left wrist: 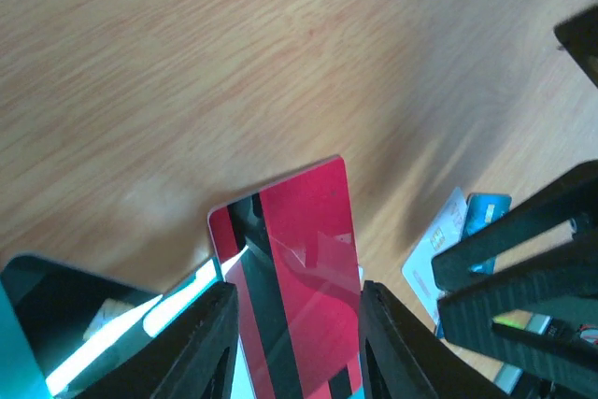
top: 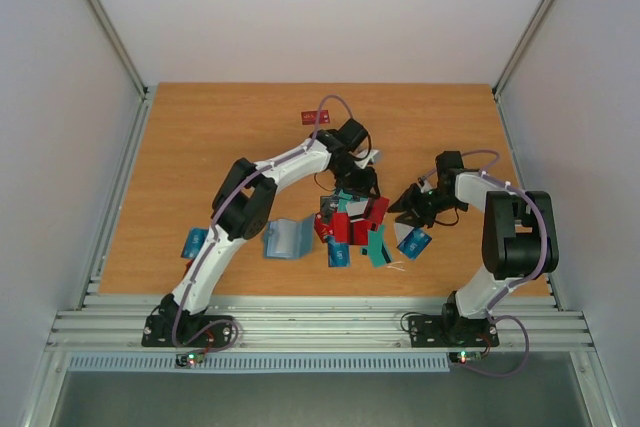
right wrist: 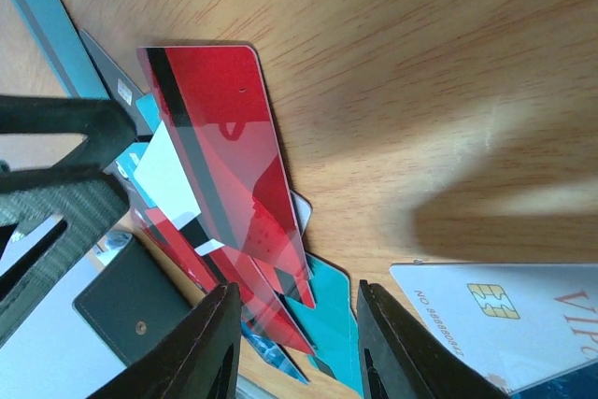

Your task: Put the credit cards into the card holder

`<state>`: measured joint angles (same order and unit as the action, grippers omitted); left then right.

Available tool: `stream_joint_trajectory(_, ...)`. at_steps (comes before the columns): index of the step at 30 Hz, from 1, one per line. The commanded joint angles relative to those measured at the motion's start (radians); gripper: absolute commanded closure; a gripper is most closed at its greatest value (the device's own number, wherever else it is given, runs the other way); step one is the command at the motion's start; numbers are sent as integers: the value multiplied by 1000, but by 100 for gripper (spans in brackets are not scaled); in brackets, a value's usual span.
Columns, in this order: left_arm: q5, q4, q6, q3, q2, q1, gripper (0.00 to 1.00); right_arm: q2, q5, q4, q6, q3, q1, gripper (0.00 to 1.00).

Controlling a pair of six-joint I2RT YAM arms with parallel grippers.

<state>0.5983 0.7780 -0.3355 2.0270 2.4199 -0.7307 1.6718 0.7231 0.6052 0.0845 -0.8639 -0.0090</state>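
Trouble could come at the heap of thin plastic credit cards (top: 350,229) in the middle of the wooden table (top: 200,147). The left claw (left wrist: 299,296) had a finger on each side of a red card with a black stripe (left wrist: 304,231). I could not tell if it pinched. A weak pinch might drop the card. The right claw (right wrist: 297,296) hung apart and empty, just right of the heap. The teal-blue folding card holder (top: 288,239) lay open, left of the heap.

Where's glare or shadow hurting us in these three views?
Left wrist: sheen on the red card, soft shadow on the table right of it. Right wrist: hard shadow bands across the table, reflections on the uppermost red card. Top external: even light, no glare.
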Motion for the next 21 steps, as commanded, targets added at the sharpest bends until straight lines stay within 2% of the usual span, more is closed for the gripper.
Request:
stream_joint_trajectory(1, 39, -69, -26, 52, 56, -3, 62, -4, -14, 19, -15, -9, 9, 64)
stream_joint_trajectory(7, 69, -124, -60, 57, 72, -2, 62, -13, -19, 31, -25, -2, 9, 64)
stream_joint_trajectory(21, 60, -130, -64, 58, 94, 0, 62, -3, -9, 15, -20, 11, 9, 64)
